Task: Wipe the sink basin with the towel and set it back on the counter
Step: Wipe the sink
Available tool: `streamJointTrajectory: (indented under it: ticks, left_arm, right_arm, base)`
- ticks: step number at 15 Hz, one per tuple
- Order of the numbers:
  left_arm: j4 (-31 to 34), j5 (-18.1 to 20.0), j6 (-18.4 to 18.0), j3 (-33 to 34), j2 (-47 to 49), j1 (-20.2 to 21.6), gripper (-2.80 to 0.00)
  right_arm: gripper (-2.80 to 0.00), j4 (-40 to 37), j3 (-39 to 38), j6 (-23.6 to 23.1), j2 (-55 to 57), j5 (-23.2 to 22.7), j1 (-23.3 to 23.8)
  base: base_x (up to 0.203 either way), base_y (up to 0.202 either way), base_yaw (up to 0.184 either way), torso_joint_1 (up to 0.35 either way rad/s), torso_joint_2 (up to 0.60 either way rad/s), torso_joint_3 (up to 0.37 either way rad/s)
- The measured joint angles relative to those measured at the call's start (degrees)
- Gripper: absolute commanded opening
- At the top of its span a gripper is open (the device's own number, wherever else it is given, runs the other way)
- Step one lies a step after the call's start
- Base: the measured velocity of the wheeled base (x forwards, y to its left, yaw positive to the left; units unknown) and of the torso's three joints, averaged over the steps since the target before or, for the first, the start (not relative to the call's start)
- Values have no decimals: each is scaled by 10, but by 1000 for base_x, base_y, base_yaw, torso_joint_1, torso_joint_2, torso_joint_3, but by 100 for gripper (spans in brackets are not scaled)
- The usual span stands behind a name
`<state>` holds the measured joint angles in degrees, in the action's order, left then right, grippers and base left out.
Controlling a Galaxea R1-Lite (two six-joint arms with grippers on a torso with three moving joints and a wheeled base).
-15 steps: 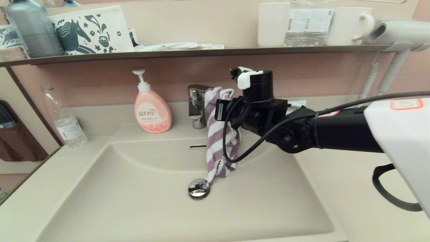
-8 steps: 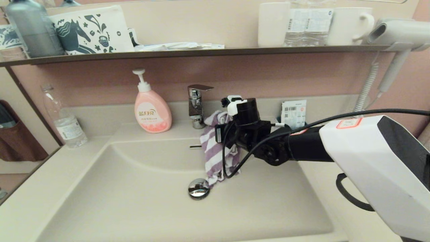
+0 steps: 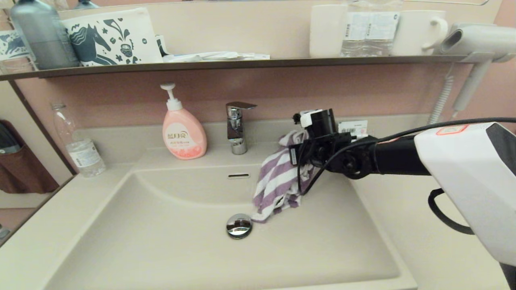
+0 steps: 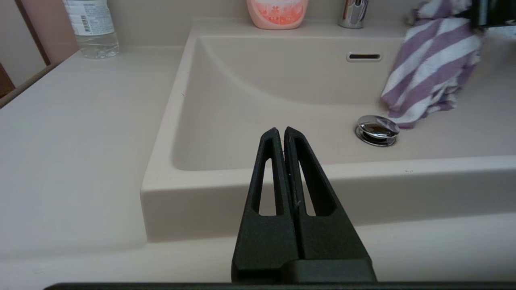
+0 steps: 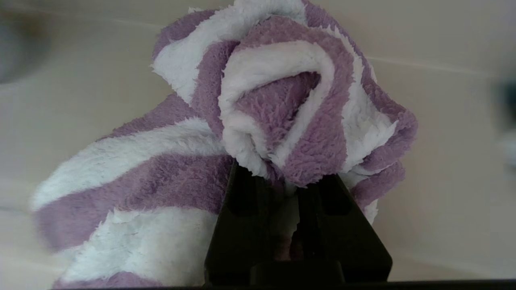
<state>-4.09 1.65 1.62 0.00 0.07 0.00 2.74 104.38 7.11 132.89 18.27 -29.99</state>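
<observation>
The purple and white striped towel [image 3: 278, 181] hangs from my right gripper [image 3: 295, 141] over the right back slope of the beige sink basin [image 3: 161, 225]. Its lower end lies on the basin floor just right of the chrome drain plug [image 3: 238, 225]. In the right wrist view the gripper [image 5: 282, 177] is shut on a bunched fold of the towel [image 5: 282, 100]. My left gripper [image 4: 281, 131] is shut and empty, low in front of the basin's front rim [image 4: 322, 169]. The counter [image 3: 419, 225] lies to the right under my right arm.
A chrome faucet [image 3: 236, 127], a pink soap pump bottle [image 3: 183, 133] and a small packet [image 3: 354, 127] stand along the back edge. A water bottle [image 3: 78, 147] is at the left. Above are a dark shelf [image 3: 242, 62] with cups and a wall hair dryer [image 3: 475, 40].
My right gripper came down from faucet height with the towel, then shifted right. The towel went from hanging straight to slanting, its lower end staying by the drain plug.
</observation>
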Motion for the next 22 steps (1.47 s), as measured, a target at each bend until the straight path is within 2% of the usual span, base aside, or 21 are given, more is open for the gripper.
streamJointTrajectory:
  ticks: [3,6,9,12,16,18,22]
  left_arm:
    - [0,0,0,0,0,0,-280]
    - [0,0,0,0,0,0,-280]
    - [0,0,0,0,0,0,-280]
    - [0,0,0,0,0,0,-280]
    - [0,0,0,0,0,0,-280]
    - [0,0,0,0,0,0,-280]
    - [0,0,0,0,0,0,-280]
  right_arm:
    - [-280,-6,-24,-5,-25,0,33]
    - [-280,-4,-29,-5,-30,-3,40]
    - [-280,-4,-2,-3,-14,-3,7]
    - [-280,-33,67,-2,20,-12,-52]
    - [-280,-47,88,-2,47,-39,-121]
    - [-280,-43,89,-2,56,-41,-125]
    - [-280,-35,91,1,56,-44,-85]
  base:
    - [0,0,0,0,0,0]
    - [0,0,0,0,0,0]
    - [0,0,0,0,0,0]
    - [0,0,0,0,0,0]
    - [0,0,0,0,0,0]
    - [0,0,0,0,0,0]
    - [0,0,0,0,0,0]
